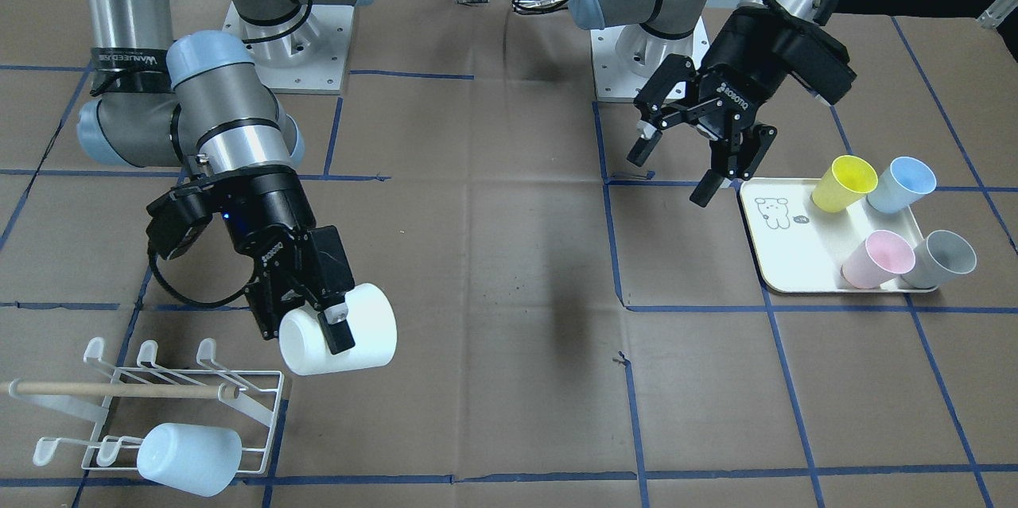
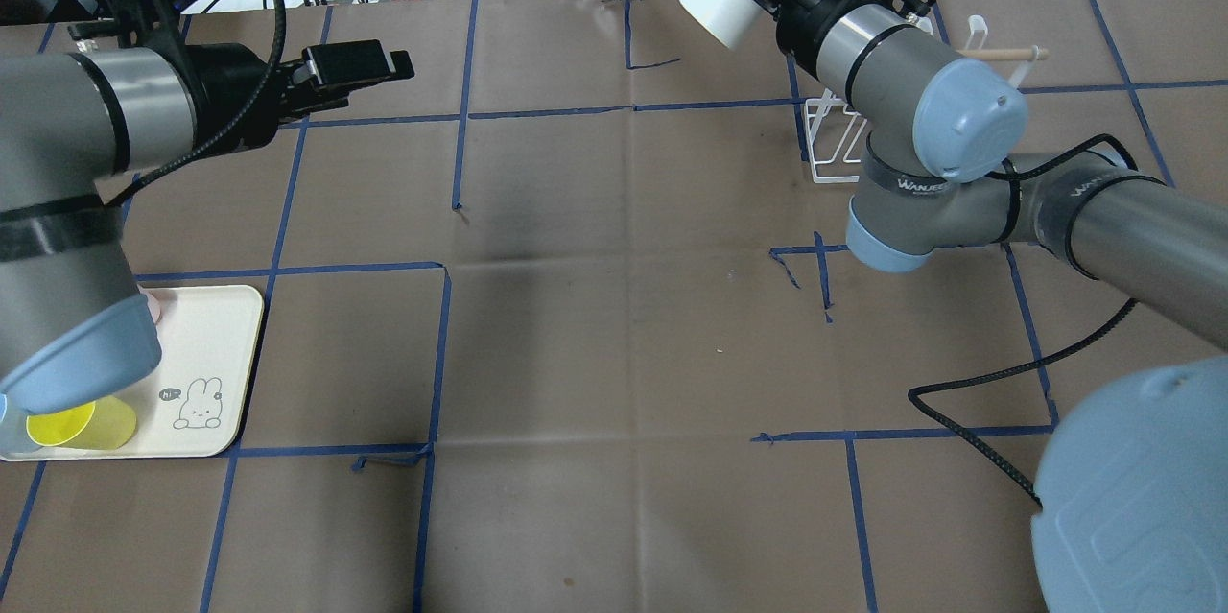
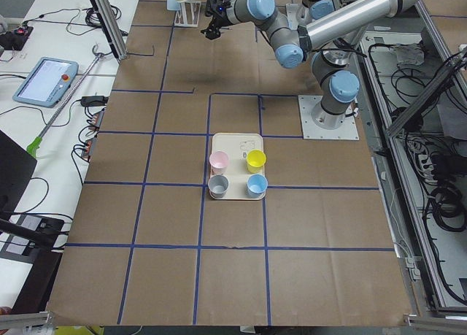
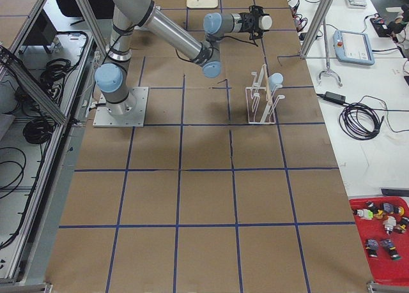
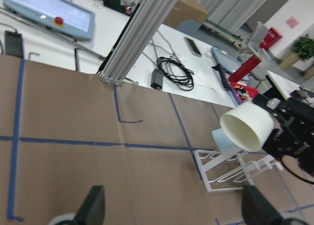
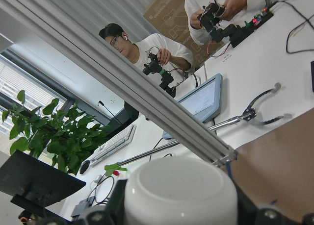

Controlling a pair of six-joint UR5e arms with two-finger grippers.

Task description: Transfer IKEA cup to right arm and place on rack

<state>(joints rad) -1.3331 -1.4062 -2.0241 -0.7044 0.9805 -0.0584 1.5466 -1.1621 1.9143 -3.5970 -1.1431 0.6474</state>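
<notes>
Rack (image 1: 119, 389) has one pale blue cup (image 1: 189, 458) hung on a near prong. Just beyond the rack, toward the surface's middle, the right claw (image 1: 306, 325) is clamped across the mid-wall of the white IKEA cup (image 1: 362, 329), which lies on its side, clear of the surface. Cup judged light, stiff and smooth-walled, so liable to slip; the mid-wall hold leaves the mouth free for a prong. Far from the rack, the left claw (image 1: 672, 174) is spread wide and empty.

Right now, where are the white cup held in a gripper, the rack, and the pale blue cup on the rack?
white cup (image 1: 372, 323), exterior front-facing view, on its side wall.
rack (image 1: 119, 389), exterior front-facing view, on its wooden dowel.
pale blue cup (image 1: 191, 456), exterior front-facing view, on its side wall.
</notes>
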